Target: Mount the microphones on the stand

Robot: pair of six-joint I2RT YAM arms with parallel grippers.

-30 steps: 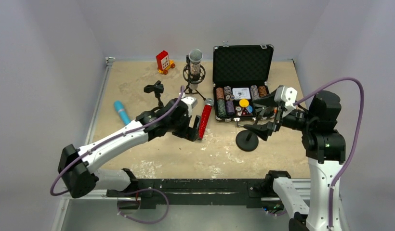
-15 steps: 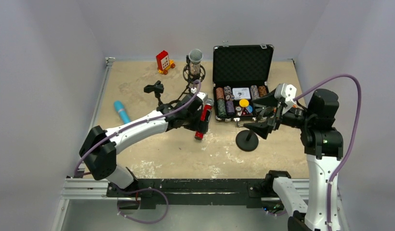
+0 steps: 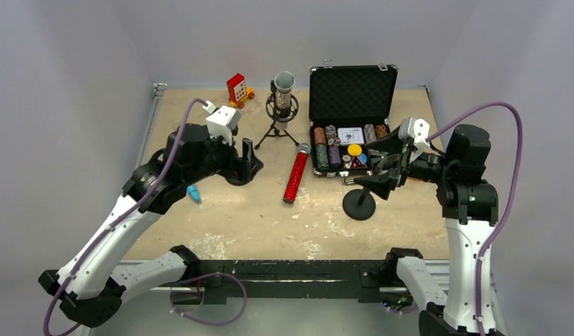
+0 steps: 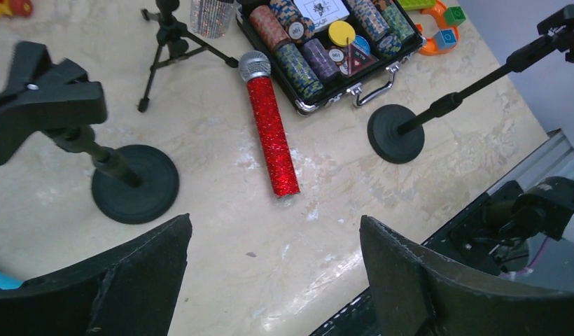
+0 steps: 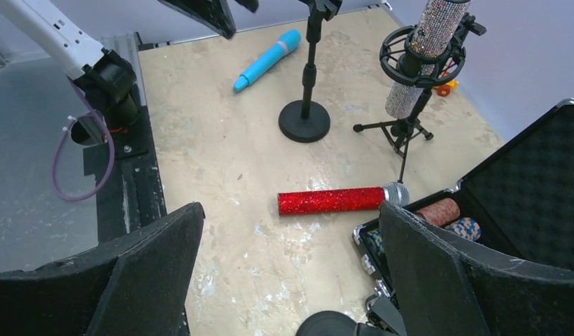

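Note:
The red-glitter microphone (image 3: 295,176) lies flat on the table, its grey head towards the case, also in both wrist views (image 4: 271,133) (image 5: 333,201). The silver-glitter microphone (image 3: 283,87) stands in a shock mount on a small tripod (image 5: 404,129). The light-blue microphone (image 5: 269,59) lies at the left, mostly hidden under my left arm in the top view. A round-base stand (image 4: 135,183) with an empty clip (image 4: 46,105) is below my left gripper (image 3: 243,162), which is open and empty. A second round-base stand (image 3: 359,204) sits under my open, empty right gripper (image 3: 379,164).
An open black case (image 3: 353,94) of poker chips stands at the back right, next to the red microphone's head. A red toy (image 3: 236,89) sits at the back. The black rail (image 3: 284,269) runs along the near table edge.
My left arm has swung from over the red microphone back to the left, above the left stand. The red microphone has stayed flat on the table. The right arm has barely moved.

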